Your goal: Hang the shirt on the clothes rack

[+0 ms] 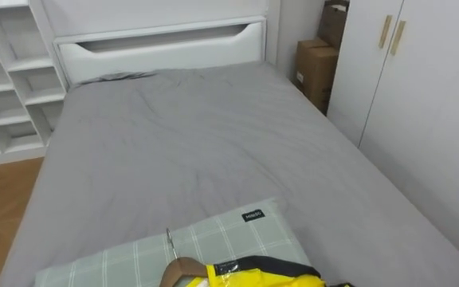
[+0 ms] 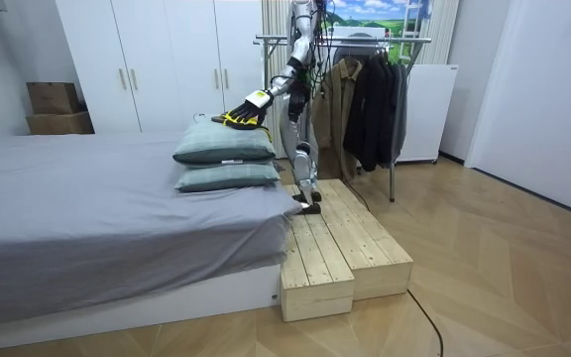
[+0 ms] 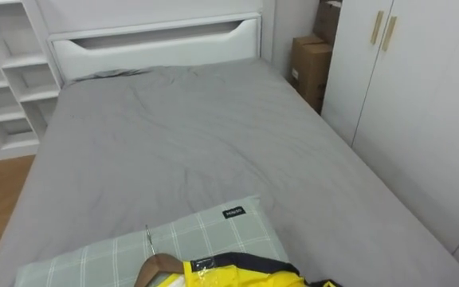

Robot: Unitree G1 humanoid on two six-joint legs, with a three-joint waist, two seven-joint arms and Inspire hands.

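A yellow garment with dark trim (image 1: 257, 277) lies on a wooden hanger (image 1: 178, 272) whose metal hook (image 1: 170, 241) points toward the headboard. Both rest on a green checked pillow (image 1: 213, 237) at the foot of the grey bed (image 1: 198, 135). In the room view two stacked pillows (image 2: 224, 149) carry the yellow garment (image 2: 232, 120). I stand on a wooden platform (image 2: 335, 248) at the bed's foot, with my left hand (image 2: 254, 101) stretched out just above the garment. A clothes rack (image 2: 365, 40) with dark coats (image 2: 365, 99) stands behind me.
White wardrobe doors (image 1: 421, 96) run along the bed's right side, with cardboard boxes (image 1: 317, 68) in the far corner. White open shelves (image 1: 6, 88) stand left of the headboard (image 1: 162, 48). Wooden floor lies left of the bed.
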